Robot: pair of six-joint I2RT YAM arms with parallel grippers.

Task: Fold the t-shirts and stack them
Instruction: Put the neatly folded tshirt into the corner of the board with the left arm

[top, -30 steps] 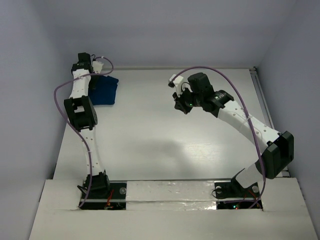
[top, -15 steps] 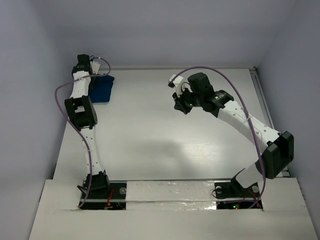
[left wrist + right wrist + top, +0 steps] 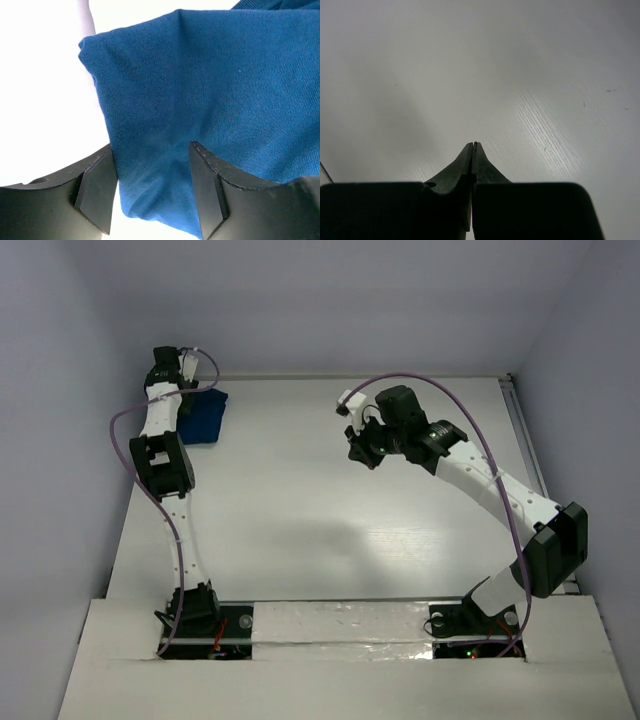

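Note:
A folded navy-blue t-shirt (image 3: 206,418) lies at the far left of the table, by the wall. In the left wrist view the t-shirt (image 3: 210,90) fills most of the frame. A fold of it lies slack between the parted fingers of my left gripper (image 3: 152,150), which is open; from above, the left gripper (image 3: 192,388) sits at the shirt's far edge. My right gripper (image 3: 362,453) hangs over the middle back of the table, away from the cloth. In its own view the right gripper (image 3: 473,145) is shut on nothing above bare tabletop.
The white table (image 3: 330,510) has a side wall close to the shirt on the left and a metal rail (image 3: 525,440) along its right edge. Purple cables loop from both arms.
The shirt shifted left and bunched narrower a second ago. Since then my left gripper's jaws have parted and released the cloth. The right arm stayed still.

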